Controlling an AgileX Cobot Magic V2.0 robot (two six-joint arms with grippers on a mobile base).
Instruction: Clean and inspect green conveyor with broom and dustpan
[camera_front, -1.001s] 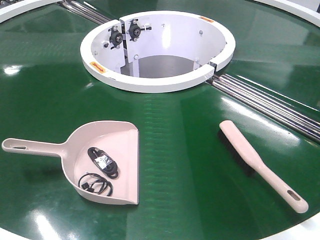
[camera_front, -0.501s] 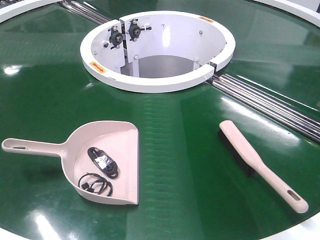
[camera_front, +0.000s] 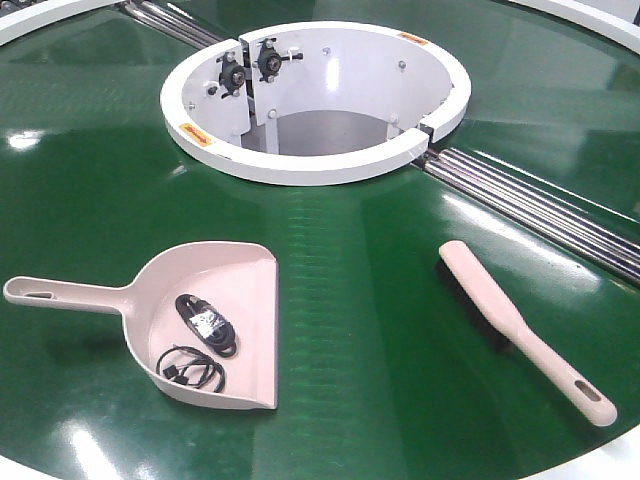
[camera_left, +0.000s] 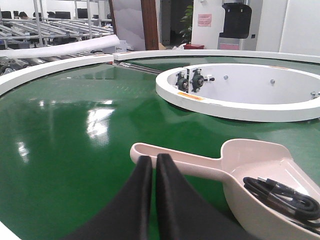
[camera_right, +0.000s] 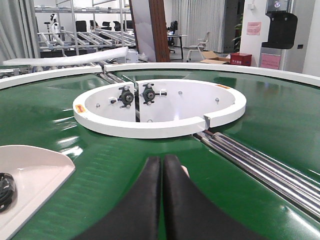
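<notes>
The green conveyor (camera_front: 360, 300) fills the front view, its white central ring (camera_front: 300, 165) at the top. On it lies the dustpan (camera_front: 215, 300) at the left, handle pointing left, with black coiled cables (camera_front: 205, 335) inside. The broom (camera_front: 520, 325) lies at the right, bristles down, handle toward the near right. Neither gripper shows in the front view. In the left wrist view my left gripper (camera_left: 154, 161) is shut and empty, in front of the end of the dustpan (camera_left: 250, 165) handle. My right gripper (camera_right: 162, 161) is shut and empty; a sliver of the broom (camera_right: 184, 171) peeks from behind its fingers.
Steel rollers (camera_front: 540, 210) run from the ring toward the right edge, and more rollers (camera_front: 170, 20) lie at the upper left. The conveyor's white rim (camera_front: 600, 462) curves along the near right. Roller racks (camera_left: 45, 27) and a doorway stand beyond the conveyor.
</notes>
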